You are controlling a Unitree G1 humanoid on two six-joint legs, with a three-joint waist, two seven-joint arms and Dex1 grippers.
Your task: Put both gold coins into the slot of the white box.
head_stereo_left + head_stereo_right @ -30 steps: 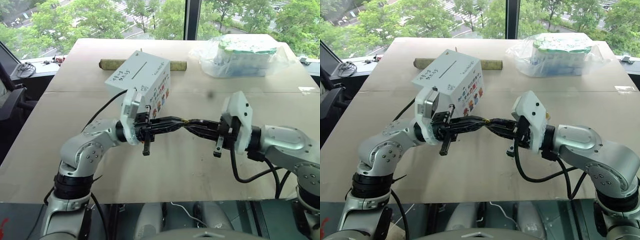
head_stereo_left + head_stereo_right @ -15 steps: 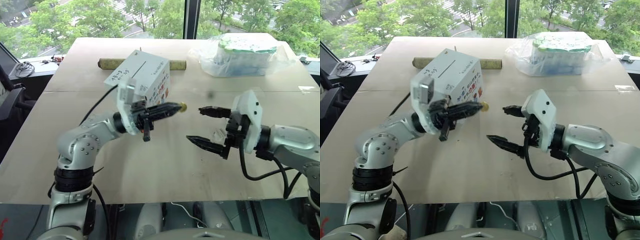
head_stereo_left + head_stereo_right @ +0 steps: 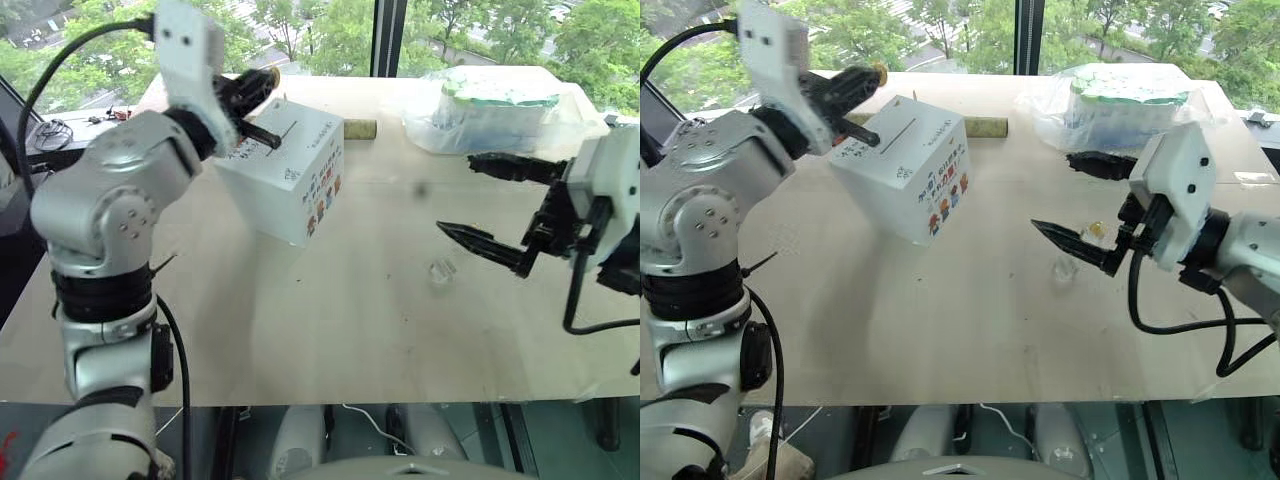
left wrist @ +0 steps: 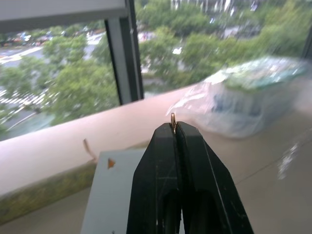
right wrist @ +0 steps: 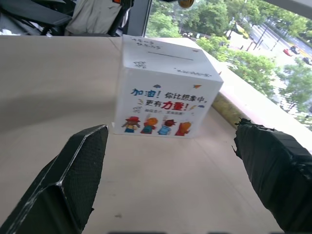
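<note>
Coin first: your left wrist view shows a thin gold edge pinched upright at the very tips of the left gripper, whose two black fingers are pressed flat together on it. From the head cameras you see the same coin as a small gold spot at the fingertips, held in the air above the back top edge of the white box. The slot is a thin dark line across the box's written-on top face, and the coin sits above and just behind it, not touching the box as far as you can tell.

Your right wrist view gives you what the head views blur: the box's front face with blue and red writing and a row of little cartoon figures, the slot on top, and the coin as a gold dot at the upper edge.

Your right gripper hangs on the right side, well apart from the box, with its fingers spread wide and nothing between them. Just beside its lower finger you can see a second small gold spot on the table, near a small clear plastic holder. A bagged white-and-green bundle sits at the far right corner, and a greenish roll lies behind the box.
</note>
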